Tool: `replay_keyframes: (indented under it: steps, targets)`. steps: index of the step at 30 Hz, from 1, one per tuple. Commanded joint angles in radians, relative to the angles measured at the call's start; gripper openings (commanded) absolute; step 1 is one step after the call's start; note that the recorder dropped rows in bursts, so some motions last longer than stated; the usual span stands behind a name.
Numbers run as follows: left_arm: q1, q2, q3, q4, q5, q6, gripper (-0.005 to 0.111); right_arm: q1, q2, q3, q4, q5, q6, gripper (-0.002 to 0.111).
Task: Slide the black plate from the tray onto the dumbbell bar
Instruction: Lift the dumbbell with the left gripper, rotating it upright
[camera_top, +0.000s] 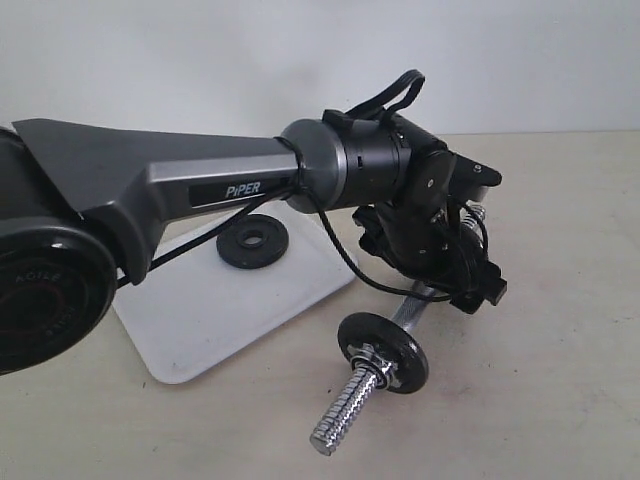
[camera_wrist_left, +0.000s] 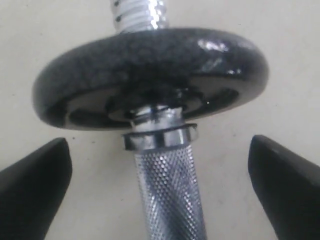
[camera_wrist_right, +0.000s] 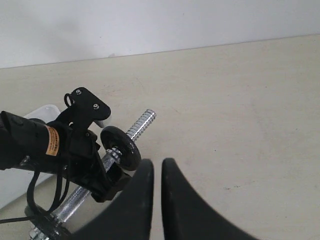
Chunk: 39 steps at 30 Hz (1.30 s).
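Left gripper (camera_wrist_left: 159, 150) open astride the dumbbell bar (camera_wrist_left: 170, 200), right gripper (camera_wrist_right: 156, 197) closed.
We see the black plate (camera_top: 252, 241) on the tray (camera_top: 200, 340).

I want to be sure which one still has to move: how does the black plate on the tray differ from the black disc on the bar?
The black plate lies flat on the white tray; the other disc stands on edge. The plate's centre hole is empty; the disc's is filled by the chrome bar, with a chrome nut against it. Both are small, round and black.
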Motion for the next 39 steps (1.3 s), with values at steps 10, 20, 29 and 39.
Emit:
replay_keyframes:
  steps: [10,20,29,39]
  targets:
    - [-0.002,0.008,-0.006,0.046,0.01,-0.023,0.087,0.0,0.001,0.006,-0.007,-0.003,-0.01,0.004]
    - [-0.002,0.01,-0.006,0.048,-0.012,-0.015,0.08,0.0,0.001,0.006,-0.007,-0.003,-0.01,0.004]
    - [-0.002,0.032,-0.006,0.072,0.007,-0.017,0.08,0.0,0.001,0.006,-0.005,0.016,-0.01,0.004]
    - [-0.002,0.049,-0.006,0.074,0.019,-0.018,0.08,0.0,0.001,0.006,-0.005,0.019,-0.01,0.004]
